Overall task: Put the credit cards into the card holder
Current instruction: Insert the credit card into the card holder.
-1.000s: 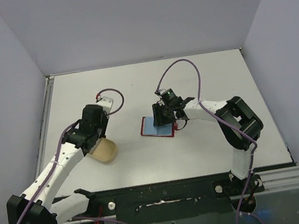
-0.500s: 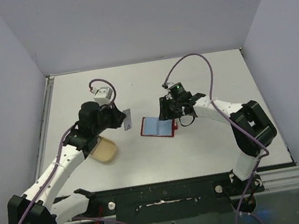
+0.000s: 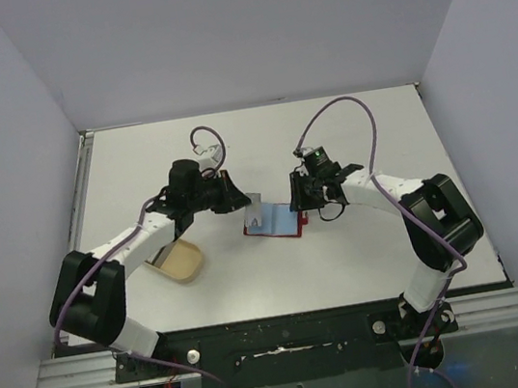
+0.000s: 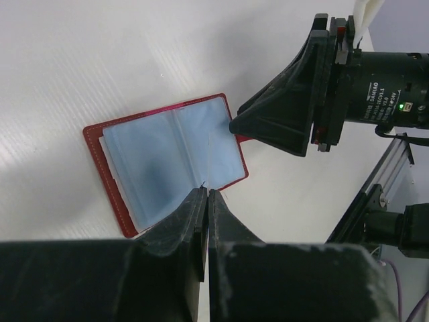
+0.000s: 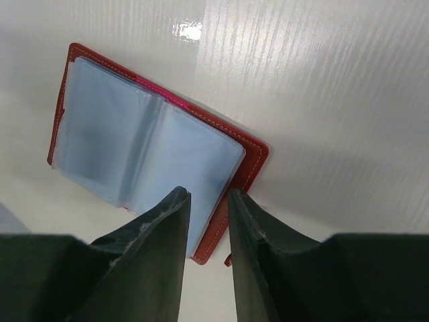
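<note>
Credit card (image 3: 256, 211) now over card holder (image 4: 161, 151)
Left pincer (image 4: 206, 196), clamped on the card, has swung from tan dish (image 3: 179, 261) to the holder lying open mid-counter. Right pincer (image 5: 209, 194), jaws narrowly apart and closing, waits at holder's outer edge. Contact with sleeves unclear. Insertion likely next.

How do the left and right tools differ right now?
The left tool is shut on a credit card; right tool has its jaws slightly apart, gripping nothing visible. The left tool meets the card holder from its left edge in the top view, right tool from its right edge. Both tips sit at the open holder.
</note>
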Motion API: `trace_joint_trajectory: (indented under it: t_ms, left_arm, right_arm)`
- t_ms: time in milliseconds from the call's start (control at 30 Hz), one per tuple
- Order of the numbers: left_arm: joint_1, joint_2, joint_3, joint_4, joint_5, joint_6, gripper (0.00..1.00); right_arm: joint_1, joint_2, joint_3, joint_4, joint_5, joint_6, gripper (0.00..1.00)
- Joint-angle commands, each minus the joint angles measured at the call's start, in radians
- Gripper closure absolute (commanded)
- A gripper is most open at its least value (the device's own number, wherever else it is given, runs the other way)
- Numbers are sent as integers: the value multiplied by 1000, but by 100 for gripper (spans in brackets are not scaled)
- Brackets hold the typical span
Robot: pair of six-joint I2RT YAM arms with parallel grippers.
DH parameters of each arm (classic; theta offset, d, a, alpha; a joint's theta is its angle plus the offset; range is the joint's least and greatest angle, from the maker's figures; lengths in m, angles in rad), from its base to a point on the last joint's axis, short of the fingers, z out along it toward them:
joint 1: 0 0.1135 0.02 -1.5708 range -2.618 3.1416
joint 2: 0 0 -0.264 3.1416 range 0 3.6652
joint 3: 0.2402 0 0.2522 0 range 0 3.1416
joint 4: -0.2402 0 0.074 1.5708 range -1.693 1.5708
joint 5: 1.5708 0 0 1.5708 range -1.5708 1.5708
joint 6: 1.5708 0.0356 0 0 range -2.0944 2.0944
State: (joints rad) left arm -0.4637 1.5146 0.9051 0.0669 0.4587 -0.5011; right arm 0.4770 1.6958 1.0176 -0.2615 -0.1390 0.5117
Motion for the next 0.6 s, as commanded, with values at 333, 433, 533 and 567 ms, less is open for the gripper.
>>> trace_joint_trajectory:
  t_ms: [333, 433, 533, 567]
  left_arm:
    - [7, 235, 142, 88, 195, -24, 100]
    - [7, 259, 141, 79, 194, -13, 100]
    - [11, 280, 144, 76, 188, -14, 100]
    - [11, 284, 147, 76, 189, -18, 100]
  right_arm:
    - [-5, 34, -33, 75, 12, -94, 76]
    - [2, 45, -34, 90, 5, -115, 76]
    - [18, 59, -34, 109, 0, -133, 76]
    - [24, 64, -35, 117, -3, -138, 76]
